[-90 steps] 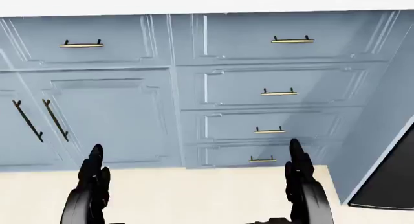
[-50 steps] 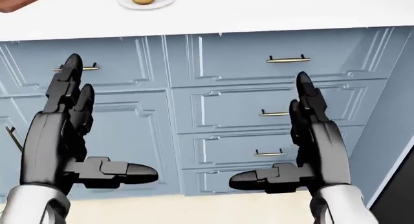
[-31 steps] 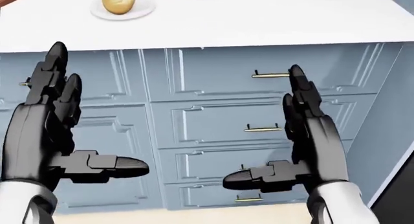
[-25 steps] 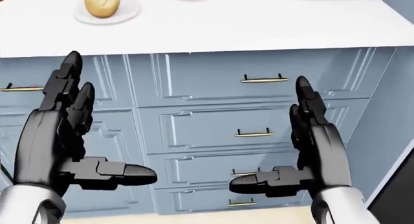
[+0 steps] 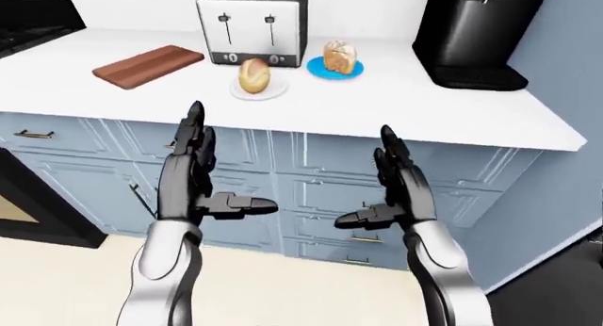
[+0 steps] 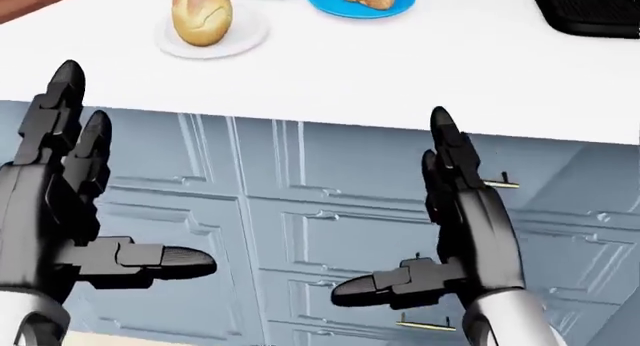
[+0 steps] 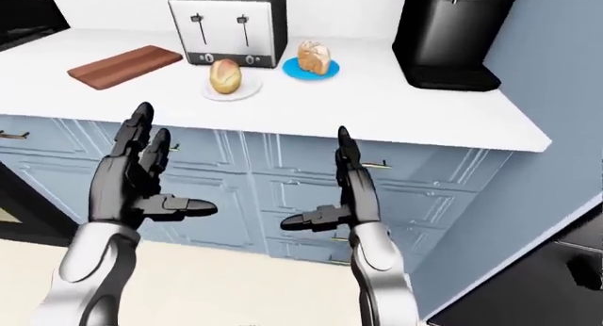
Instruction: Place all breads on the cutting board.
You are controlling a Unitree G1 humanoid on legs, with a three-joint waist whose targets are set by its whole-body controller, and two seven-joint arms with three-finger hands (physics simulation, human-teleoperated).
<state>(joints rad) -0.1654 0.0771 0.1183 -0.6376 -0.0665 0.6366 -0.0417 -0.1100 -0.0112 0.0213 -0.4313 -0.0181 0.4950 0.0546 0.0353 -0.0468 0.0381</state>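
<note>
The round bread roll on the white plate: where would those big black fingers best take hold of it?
Probably around its wider middle, coming down from above. The roll stands egg-like on its white plate, so its sides are free all round, while the toaster crowds it at the top of the left-eye view. The left hand, now open, is nearer.

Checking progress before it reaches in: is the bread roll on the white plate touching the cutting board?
Apart. In the left-eye view the bread roll sits on its white plate, with bare white counter between it and the cutting board to the left.
</note>
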